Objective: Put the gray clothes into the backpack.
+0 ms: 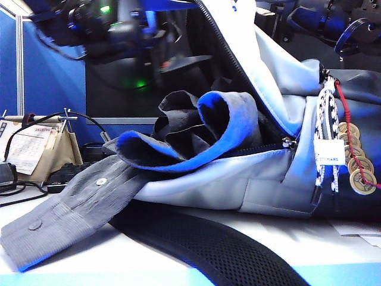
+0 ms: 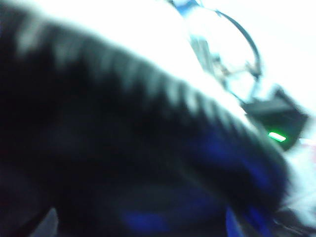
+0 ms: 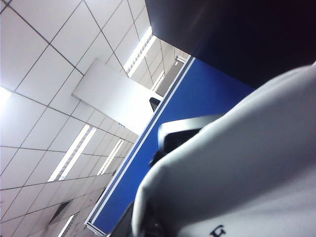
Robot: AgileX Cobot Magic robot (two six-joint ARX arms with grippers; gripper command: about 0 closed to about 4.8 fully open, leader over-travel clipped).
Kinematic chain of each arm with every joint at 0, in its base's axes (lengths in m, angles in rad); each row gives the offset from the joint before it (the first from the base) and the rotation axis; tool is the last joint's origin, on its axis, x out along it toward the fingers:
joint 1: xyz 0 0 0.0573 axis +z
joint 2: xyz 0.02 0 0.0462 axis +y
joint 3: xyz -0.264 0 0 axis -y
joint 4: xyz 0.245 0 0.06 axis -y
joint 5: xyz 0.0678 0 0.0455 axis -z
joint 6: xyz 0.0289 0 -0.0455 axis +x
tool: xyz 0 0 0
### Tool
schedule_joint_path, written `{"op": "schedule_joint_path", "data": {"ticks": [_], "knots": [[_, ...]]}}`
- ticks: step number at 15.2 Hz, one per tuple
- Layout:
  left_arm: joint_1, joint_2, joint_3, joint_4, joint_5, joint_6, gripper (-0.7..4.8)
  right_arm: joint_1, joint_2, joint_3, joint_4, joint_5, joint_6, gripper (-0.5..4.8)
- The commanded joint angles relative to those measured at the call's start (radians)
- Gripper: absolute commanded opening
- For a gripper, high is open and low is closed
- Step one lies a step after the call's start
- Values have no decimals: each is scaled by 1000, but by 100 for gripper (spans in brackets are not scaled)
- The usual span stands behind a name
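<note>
The pale gray-white backpack lies on its side on the table, its zipped flap lifted up past the top of the exterior view. The gray clothes are bunched in the mouth of the backpack. One sleeve with a buttoned cuff trails out onto the table at the left. My left arm is a blur above and left of the opening. Its gripper stands open over dark fabric, fingertips wide apart. My right gripper's jaws are covered by pale backpack cloth, and it holds the flap up.
A black mesh strap runs across the table in front of the backpack. A red cord with brass coins hangs at the right. Papers, cables and a small stand crowd the left before a blue partition.
</note>
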State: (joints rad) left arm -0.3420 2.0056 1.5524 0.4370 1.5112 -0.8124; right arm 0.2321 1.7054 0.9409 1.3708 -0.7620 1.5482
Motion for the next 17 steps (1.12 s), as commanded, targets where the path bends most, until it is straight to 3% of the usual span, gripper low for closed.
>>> {"op": "schedule_joint_path", "data": {"ticks": [1,3,4,5,7,8,12,13,14,17], "knots": [[47,-19,-4,14,85,-53,479,0,-10,10,45,25,1,-5],[94,-33,-3,30,84,-54,476,0,-10,10,45,25,0,-5],[119,-42,-3,29,82,-60,429,1,-10,10,45,27,0,-5],[141,-53,-4,28,82,-64,423,1,-10,10,45,27,0,-5],[200,-119,-4,29,81,-66,181,2,-10,10,40,-5,-43,-5],[232,-180,-4,30,79,-49,-4,6,-10,10,5,-40,-91,-5],[287,-363,-4,35,25,-33,-5,19,-9,9,-209,-153,-275,11],[308,-422,-4,33,8,-31,-5,31,-9,9,-224,-153,-292,330],[328,-459,-4,33,0,-26,-5,31,-10,9,-213,-153,-281,479],[410,-549,-4,21,-34,-26,-5,30,-10,9,-114,-157,-225,479]]}}
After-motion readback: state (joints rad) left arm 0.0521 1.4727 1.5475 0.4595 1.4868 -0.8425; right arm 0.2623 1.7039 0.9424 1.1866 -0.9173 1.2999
